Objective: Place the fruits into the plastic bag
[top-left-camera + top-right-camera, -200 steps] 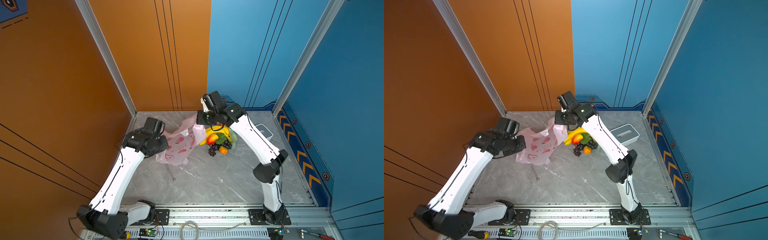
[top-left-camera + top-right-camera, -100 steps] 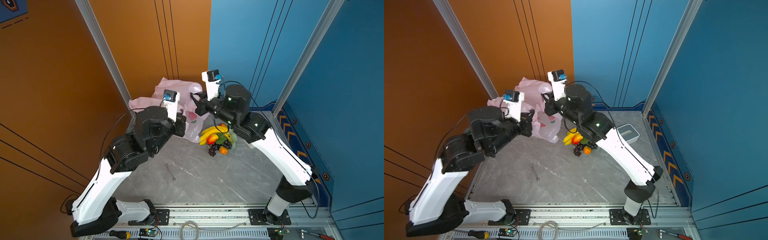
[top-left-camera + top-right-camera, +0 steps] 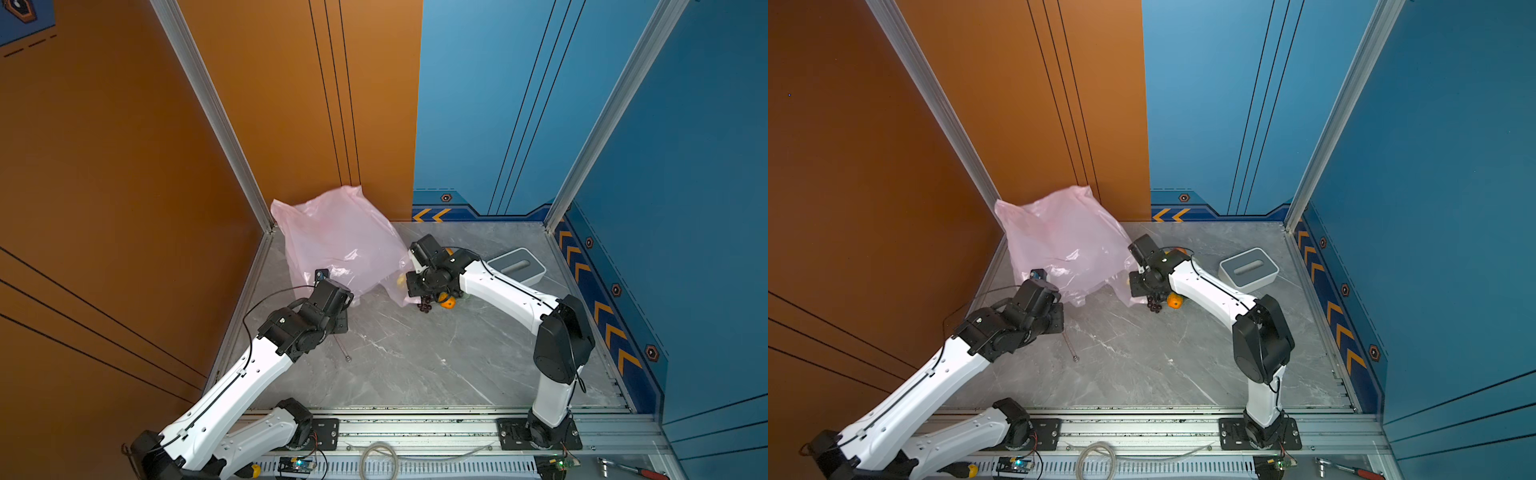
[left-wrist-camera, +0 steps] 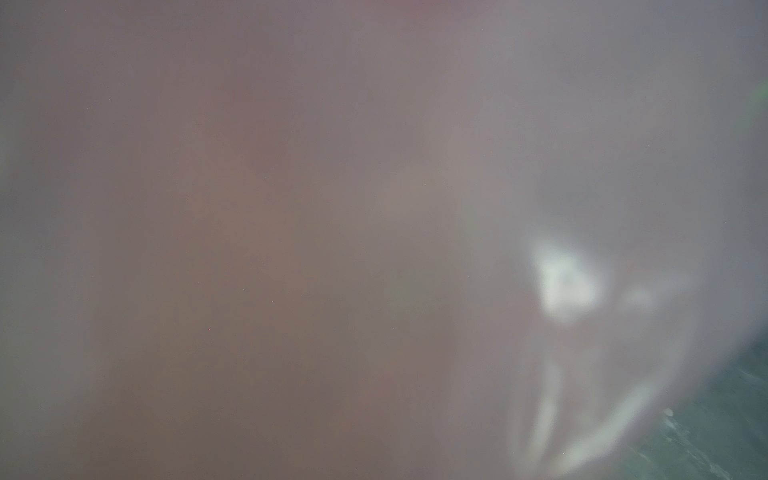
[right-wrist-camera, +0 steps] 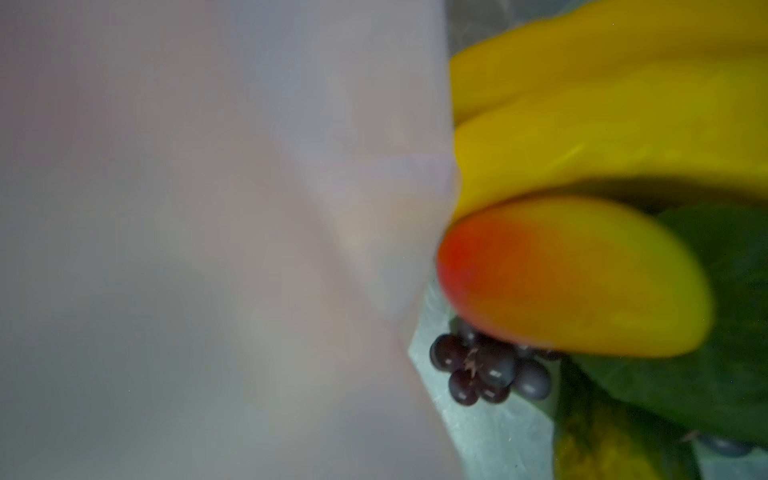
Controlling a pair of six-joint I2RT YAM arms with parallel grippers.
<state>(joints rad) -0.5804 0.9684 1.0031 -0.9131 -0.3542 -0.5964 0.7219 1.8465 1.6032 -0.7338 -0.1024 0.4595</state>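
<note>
Left pincer (image 3: 347, 296) and right pincer (image 3: 409, 286) are both clamped shut on the near edge of the bag (image 3: 340, 237), one at each end. Bag's all puffed up. The fruits (image 3: 448, 300) sit in a heap just outside the bag, touching its right edge.

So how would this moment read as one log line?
left tool: shut on plastic bag | right tool: shut on bag | fruits: beside bag

L arm (image 3: 257, 370), R arm (image 3: 498, 291) lowered fr raised pose; plastic bag (image 3: 340, 237) now ballooned, rim by fruits (image 3: 448, 302).
</note>
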